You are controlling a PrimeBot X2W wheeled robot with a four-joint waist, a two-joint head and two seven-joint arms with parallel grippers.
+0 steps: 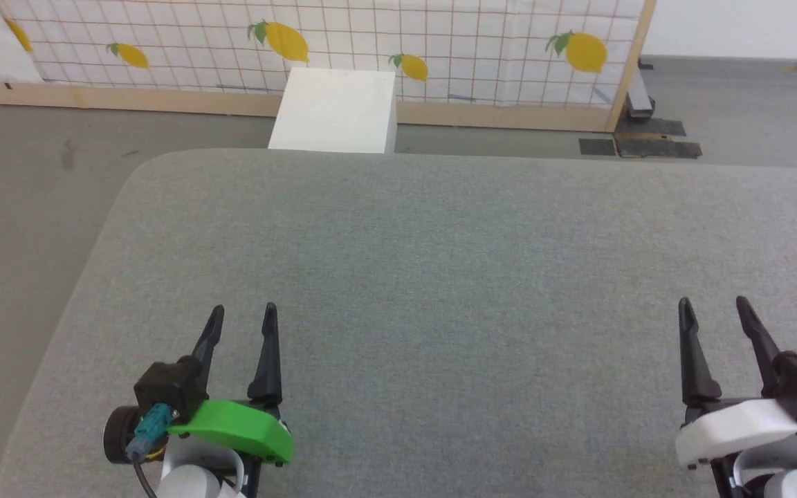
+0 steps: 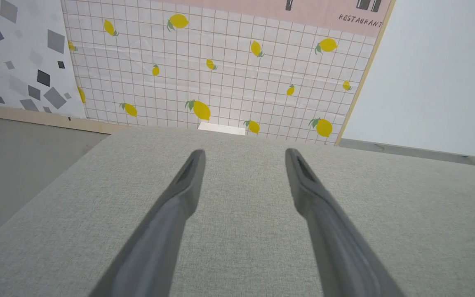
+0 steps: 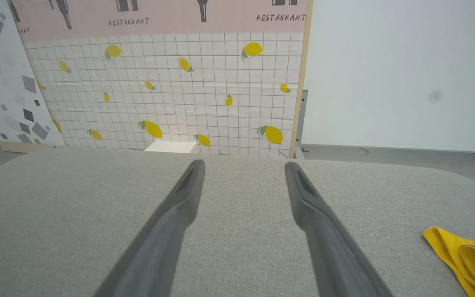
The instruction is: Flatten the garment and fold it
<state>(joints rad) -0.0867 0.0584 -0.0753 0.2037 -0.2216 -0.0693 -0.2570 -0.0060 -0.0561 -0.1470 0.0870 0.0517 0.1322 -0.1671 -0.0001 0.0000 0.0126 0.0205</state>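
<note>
A corner of the mustard-yellow garment lies crumpled on the grey padded table at the lower right of the right wrist view, to the right of my right gripper and apart from it. That gripper hovers open over the table's near right part, nothing between its fingers. My left gripper stands open over the near left part, also with nothing in it; the left wrist view shows its fingers spread above bare cloth.
The grey fabric table has a rounded far left corner and grey floor beyond. A white box stands behind the far edge, before a lemon-print panel in a wooden frame.
</note>
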